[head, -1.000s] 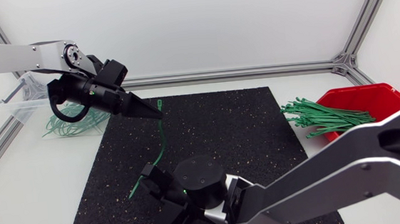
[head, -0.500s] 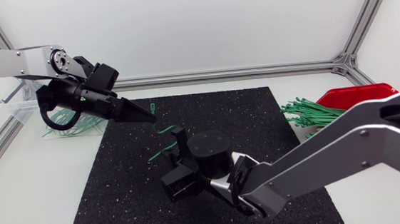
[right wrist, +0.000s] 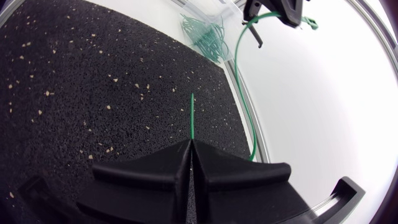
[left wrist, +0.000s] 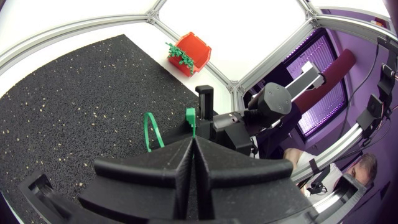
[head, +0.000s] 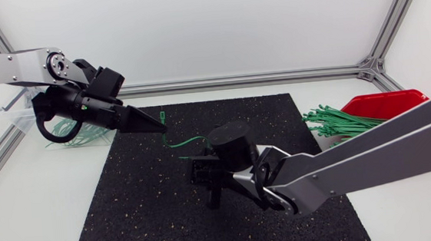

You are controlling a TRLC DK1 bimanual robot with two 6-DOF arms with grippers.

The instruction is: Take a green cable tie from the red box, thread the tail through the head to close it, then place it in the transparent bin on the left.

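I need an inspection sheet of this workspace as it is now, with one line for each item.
Surface: black speckled mat on a white table.
Job's things: green cable tie held between both grippers, not yet threaded; red box with spare ties spilling over its edge; transparent bin holding ties.
Clutter: nothing seen.
Grippers: left gripper shut on the tie's head; right gripper shut on its tail.
Cables: black cable looped at the left wrist.
Surroundings: aluminium frame rails.
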